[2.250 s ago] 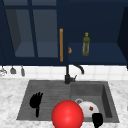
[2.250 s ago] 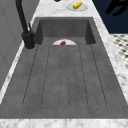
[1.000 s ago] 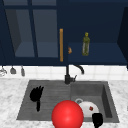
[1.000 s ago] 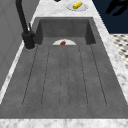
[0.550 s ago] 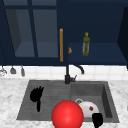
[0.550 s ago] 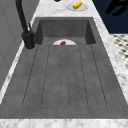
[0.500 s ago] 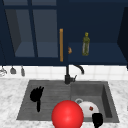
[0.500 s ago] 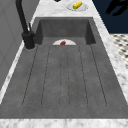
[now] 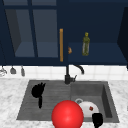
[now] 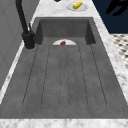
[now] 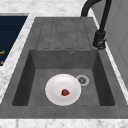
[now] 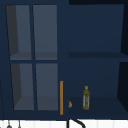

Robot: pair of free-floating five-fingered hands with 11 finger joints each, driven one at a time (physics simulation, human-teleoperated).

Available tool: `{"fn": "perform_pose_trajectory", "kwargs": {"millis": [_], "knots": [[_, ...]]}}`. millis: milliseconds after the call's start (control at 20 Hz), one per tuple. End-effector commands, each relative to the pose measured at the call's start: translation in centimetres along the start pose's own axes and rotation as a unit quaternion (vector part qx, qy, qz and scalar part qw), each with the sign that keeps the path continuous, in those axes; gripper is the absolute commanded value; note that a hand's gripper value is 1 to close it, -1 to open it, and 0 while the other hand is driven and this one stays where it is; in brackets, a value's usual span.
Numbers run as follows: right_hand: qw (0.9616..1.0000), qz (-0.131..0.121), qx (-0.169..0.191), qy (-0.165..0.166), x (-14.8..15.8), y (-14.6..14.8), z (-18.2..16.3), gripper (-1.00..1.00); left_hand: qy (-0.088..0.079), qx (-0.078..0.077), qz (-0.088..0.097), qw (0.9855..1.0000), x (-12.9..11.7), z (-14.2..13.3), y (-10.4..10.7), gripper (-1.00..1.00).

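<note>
My left hand [image 9: 37, 91] hangs over the ribbed drainboard [image 9: 53, 91] with relaxed fingers, holding nothing. Low at the basin's front right corner is my right hand [image 9: 97, 119]; the left side view shows it [image 10: 117, 6] with fingers spread, off the counter's front edge. A big red ball [image 9: 67, 115] sits at the sink's front edge between the hands. A white plate [image 11: 63, 89] with a small red piece [image 11: 65, 92] lies in the basin beside the drain [image 11: 82, 80].
A black faucet [image 9: 67, 75] stands behind the sink. The open wall cabinet holds a green bottle [image 12: 86, 98] and a small orange thing [image 12: 70, 104] beside an orange door handle [image 12: 61, 97]. A small plate with a yellow-green item [image 10: 77, 5] rests on the far counter.
</note>
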Motion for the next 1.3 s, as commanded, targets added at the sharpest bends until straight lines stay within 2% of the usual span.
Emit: {"fn": "perform_pose_trajectory", "kwargs": {"millis": [0,200,400,700,1250], "knots": [[1.0000,0.000,0.000,0.000,0.0,0.0,0.0,0.00,0.002,0.045,0.000,0.9990,0.0,-1.7,1.5,-1.00],[1.0000,0.000,0.000,0.000,0.0,0.0,0.0,0.00,0.002,0.053,0.003,0.9986,0.4,-3.2,2.8,-1.00],[1.0000,0.000,0.000,0.000,0.0,0.0,0.0,0.00,0.006,0.077,0.017,0.9968,1.1,-3.9,3.0,-1.00],[1.0000,0.000,0.000,0.000,0.0,0.0,0.0,0.00,0.015,0.102,0.029,0.9942,1.5,-4.0,2.9,-1.00],[1.0000,0.000,0.000,0.000,0.0,0.0,0.0,0.00,0.012,0.116,0.041,0.9923,2.0,-4.2,2.9,-1.00]]}}
